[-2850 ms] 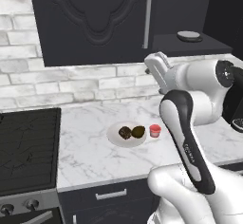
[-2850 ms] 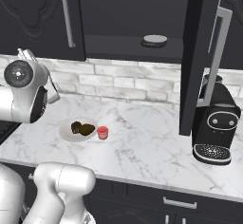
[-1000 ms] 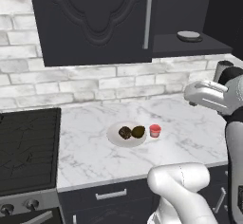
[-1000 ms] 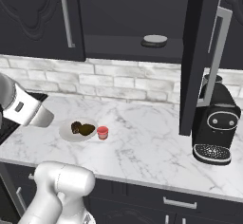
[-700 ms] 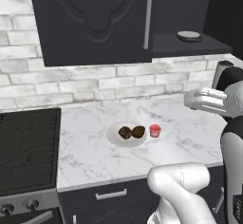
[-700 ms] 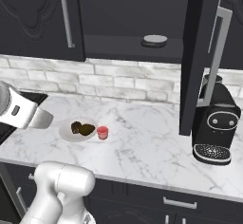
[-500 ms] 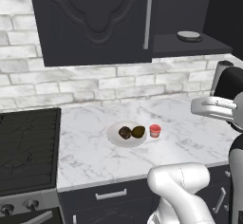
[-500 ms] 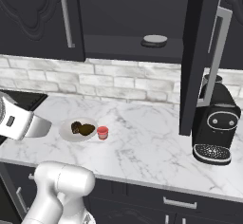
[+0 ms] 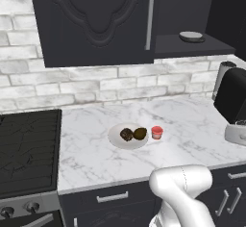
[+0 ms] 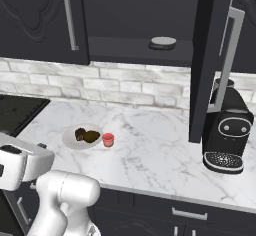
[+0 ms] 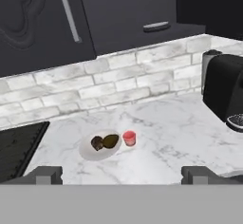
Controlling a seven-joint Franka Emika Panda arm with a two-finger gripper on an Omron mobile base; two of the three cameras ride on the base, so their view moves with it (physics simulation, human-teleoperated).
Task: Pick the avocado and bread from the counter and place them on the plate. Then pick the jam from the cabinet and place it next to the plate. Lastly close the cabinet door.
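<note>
1. Marble, white with grey veins, forms the counter (image 9: pixel 96 149), the widest surface here; it runs from a black stovetop (image 9: pixel 26 149) at its left end to a black coffee machine (image 10: pixel 227 137) at its right end, with a pale brick wall behind it.
2. Above the counter hangs the dark charcoal cabinet (image 9: pixel 96 21). Its left door is shut. Its right door (image 10: pixel 212 60) stands swung open, edge-on toward the room, with a silver bar handle.
3. On the open cabinet shelf lies a small flat grey disc (image 10: pixel 163 42).
4. The round white plate (image 9: pixel 117 142) rests near the middle of the counter, roughly midway between its front edge and the wall.
5. On the plate sit the dark brown bread (image 9: pixel 126 134) on the left and the olive-green avocado (image 9: pixel 140 133) on the right, side by side and close enough to appear touching.
6. The tiny red jam (image 9: pixel 156 132) jar stands upright on the marble just beside the plate's right rim.
7. The gripper (image 11: pixel 121 174) shows in the hand view as two small dark tips spread wide apart, holding nothing, well back from the plate and facing it from in front of the counter.
</note>
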